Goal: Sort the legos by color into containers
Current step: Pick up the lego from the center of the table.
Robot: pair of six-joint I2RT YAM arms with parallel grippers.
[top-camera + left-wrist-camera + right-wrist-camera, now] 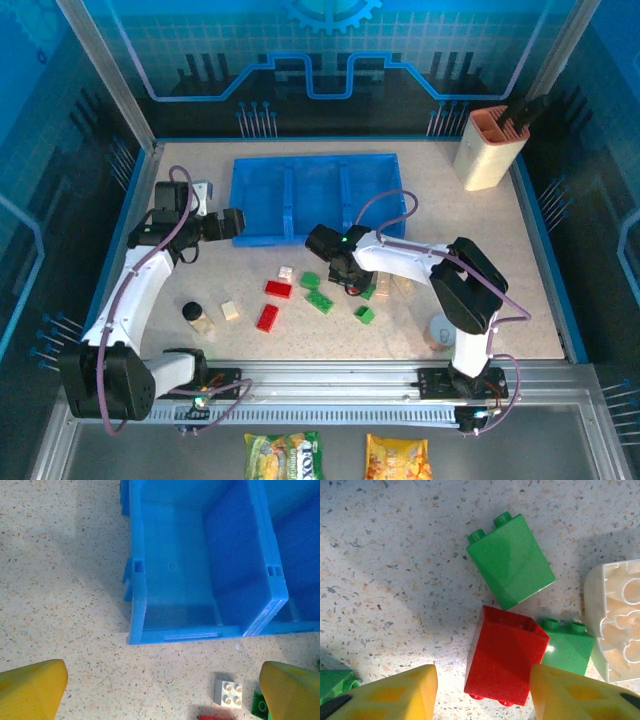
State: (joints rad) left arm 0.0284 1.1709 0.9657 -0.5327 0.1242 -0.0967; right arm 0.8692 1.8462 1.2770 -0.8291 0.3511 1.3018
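Note:
A red lego (505, 655) lies on its side on the table between the fingers of my right gripper (484, 685), which is open. The right finger (570, 695) meets the brick's edge; the left finger (395, 695) stands apart from it. Two green legos (512, 565) (567, 647) and a cream one (617, 620) lie close around it. My left gripper (160, 690) hangs open and empty before the blue tray's left container (135, 580). A cream lego (228, 691) lies below it. From above, the tray (262, 200), left gripper (235, 222) and right gripper (352, 283) show.
Loose on the table are red legos (278, 289) (268, 318), green ones (320, 300) (364, 314) and cream ones (230, 310). A black-capped bottle (197, 315) stands front left, a grey cup (440, 328) front right, a beige holder (490, 148) back right.

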